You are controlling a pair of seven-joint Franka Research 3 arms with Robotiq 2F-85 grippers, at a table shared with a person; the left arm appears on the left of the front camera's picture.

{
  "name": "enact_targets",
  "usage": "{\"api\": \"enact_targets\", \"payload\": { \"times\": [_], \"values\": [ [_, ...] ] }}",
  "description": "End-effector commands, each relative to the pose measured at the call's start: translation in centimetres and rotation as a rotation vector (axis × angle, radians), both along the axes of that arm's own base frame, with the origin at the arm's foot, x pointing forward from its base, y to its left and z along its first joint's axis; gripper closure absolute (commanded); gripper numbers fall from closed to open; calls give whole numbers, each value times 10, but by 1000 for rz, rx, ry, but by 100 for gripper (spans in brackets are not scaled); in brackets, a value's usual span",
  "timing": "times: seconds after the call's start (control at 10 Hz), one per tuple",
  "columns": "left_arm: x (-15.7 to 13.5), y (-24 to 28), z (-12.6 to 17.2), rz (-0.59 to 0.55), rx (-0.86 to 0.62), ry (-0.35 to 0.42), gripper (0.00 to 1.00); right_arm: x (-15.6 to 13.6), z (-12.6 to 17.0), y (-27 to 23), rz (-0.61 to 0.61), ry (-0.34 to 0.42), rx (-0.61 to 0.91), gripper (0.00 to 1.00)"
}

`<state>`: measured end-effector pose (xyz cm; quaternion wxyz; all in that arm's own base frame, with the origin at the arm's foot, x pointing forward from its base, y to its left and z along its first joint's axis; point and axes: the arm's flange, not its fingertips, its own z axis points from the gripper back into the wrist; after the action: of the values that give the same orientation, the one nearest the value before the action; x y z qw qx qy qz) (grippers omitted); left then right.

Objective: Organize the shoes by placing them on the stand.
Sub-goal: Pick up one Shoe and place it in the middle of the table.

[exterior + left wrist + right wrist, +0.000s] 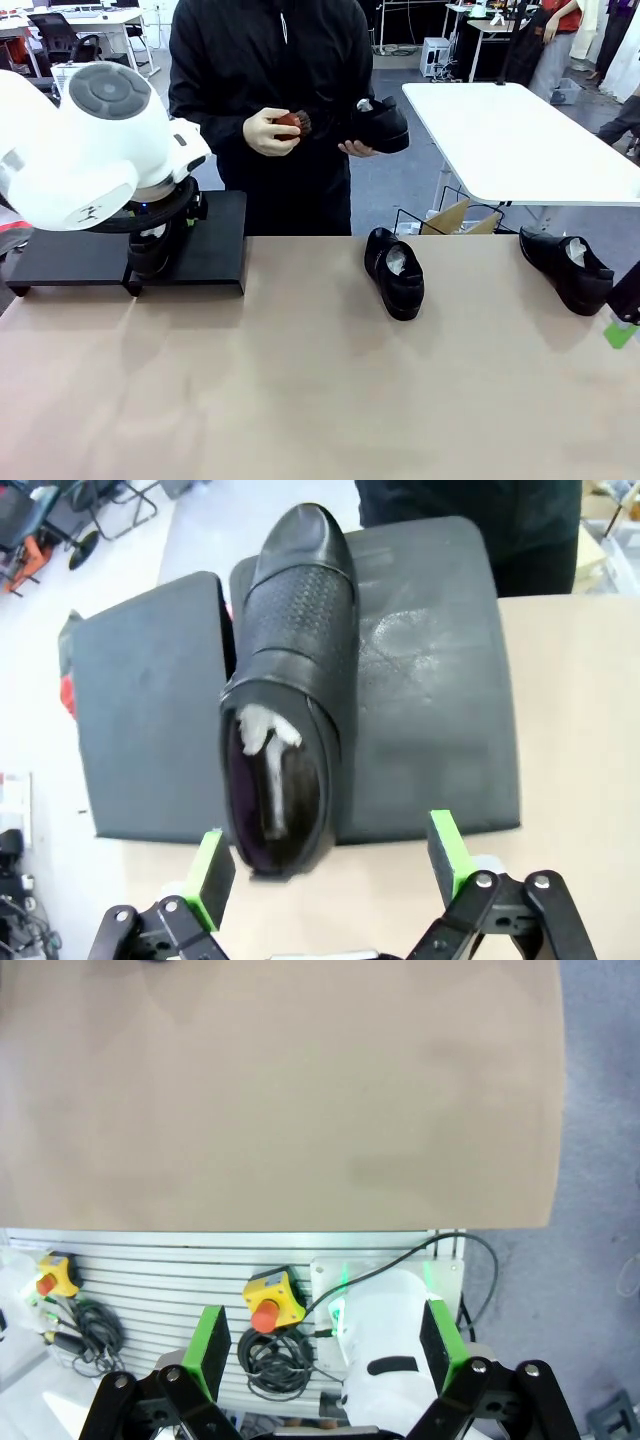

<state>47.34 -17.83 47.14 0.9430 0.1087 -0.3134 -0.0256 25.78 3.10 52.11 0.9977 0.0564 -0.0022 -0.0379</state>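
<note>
One glossy black shoe (pixel 285 700) with white paper inside lies on the matte-black stand (pixel 430 710), across the seam between its two sections, with its heel over the front edge. My left gripper (pixel 330 865) hovers open above that heel, fingers apart on either side and not gripping. In the front view the left arm partly covers this shoe (pixel 150 250) on the stand (pixel 215 250). Two more shoes rest on the tan table, one in the middle (pixel 395 272) and one at the right (pixel 567 268). The person holds another shoe (pixel 380 125). My right gripper (pixel 325 1345) is open and holds nothing.
The person at the far side holds a small reddish-brown brush (pixel 293 122) in the other hand. A white table (pixel 520 140) stands behind at the right. Below the right gripper are the table's edge, a yellow stop button (pixel 272 1305) and cables (pixel 280 1365).
</note>
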Motion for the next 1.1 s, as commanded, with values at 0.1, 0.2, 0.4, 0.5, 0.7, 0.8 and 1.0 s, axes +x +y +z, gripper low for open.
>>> {"api": "enact_targets", "payload": {
  "times": [0.1,0.2,0.4,0.5,0.7,0.8,1.0],
  "values": [
    [-62,-2,20,-21,-45,60,0,0,1,2,-10,0,16,0],
    [-78,-6,21,-61,-80,100,0,0,1,2,-10,0,16,0],
    [-95,-12,1,-141,-140,228,0,0,0,0,0,0,0,0],
    [-90,-7,-13,-137,-153,263,0,19,-15,2,97,70,15,0],
    [-89,-29,2,-98,-115,152,0,72,-38,-23,216,146,-10,0],
    [-89,-29,2,-98,-115,152,0,101,-50,-38,264,181,28,0],
    [-89,-29,2,-98,-115,152,0,132,-65,-41,192,211,38,0]
  ]
}}
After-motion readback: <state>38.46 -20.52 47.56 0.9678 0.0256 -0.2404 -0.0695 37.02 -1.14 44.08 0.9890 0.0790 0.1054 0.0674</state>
